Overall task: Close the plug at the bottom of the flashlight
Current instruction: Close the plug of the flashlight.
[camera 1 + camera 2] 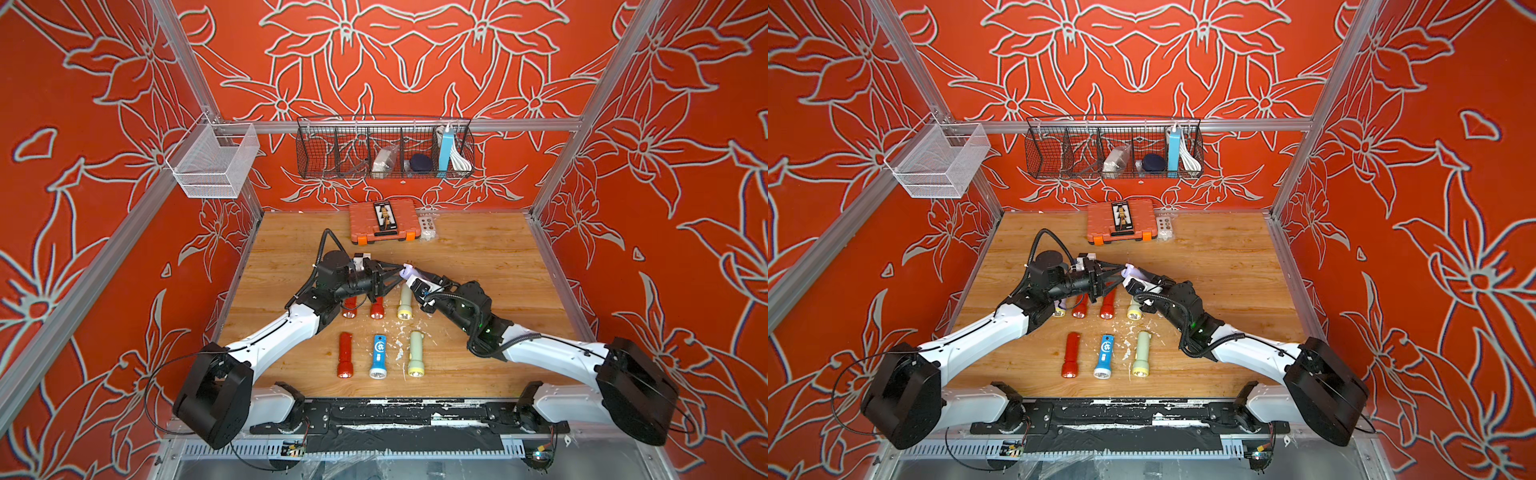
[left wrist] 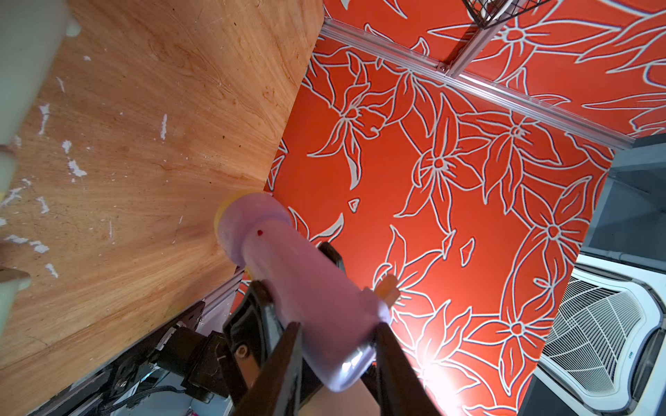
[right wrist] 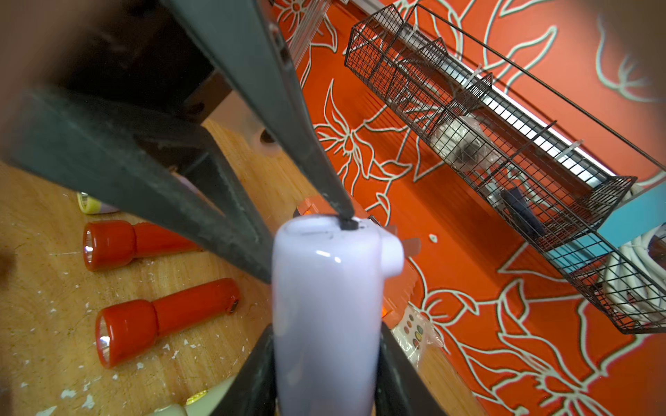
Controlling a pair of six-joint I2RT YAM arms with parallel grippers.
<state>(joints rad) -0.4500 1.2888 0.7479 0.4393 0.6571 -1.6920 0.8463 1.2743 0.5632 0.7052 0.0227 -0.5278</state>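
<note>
A lavender flashlight point(image 1: 411, 273) point(image 1: 1134, 272) is held above the middle of the wooden table between both arms. My right gripper point(image 3: 326, 333) is shut on its body point(image 3: 324, 306), also seen in a top view point(image 1: 430, 283). My left gripper point(image 2: 337, 336) point(image 1: 400, 273) is part open at the flashlight's point(image 2: 306, 288) bottom end. In the right wrist view one left fingertip point(image 3: 342, 212) presses on the small black plug point(image 3: 349, 225) in the bottom face. The other left finger point(image 3: 248, 252) lies against the flashlight's side.
Several flashlights lie on the table below the arms: red ones point(image 1: 345, 355) point(image 3: 151, 320), a blue one point(image 1: 378, 356), pale green ones point(image 1: 415, 353). An orange case point(image 1: 382, 220) sits at the back. A black wire basket point(image 1: 384, 149) and a white mesh basket point(image 1: 212, 162) hang on the walls.
</note>
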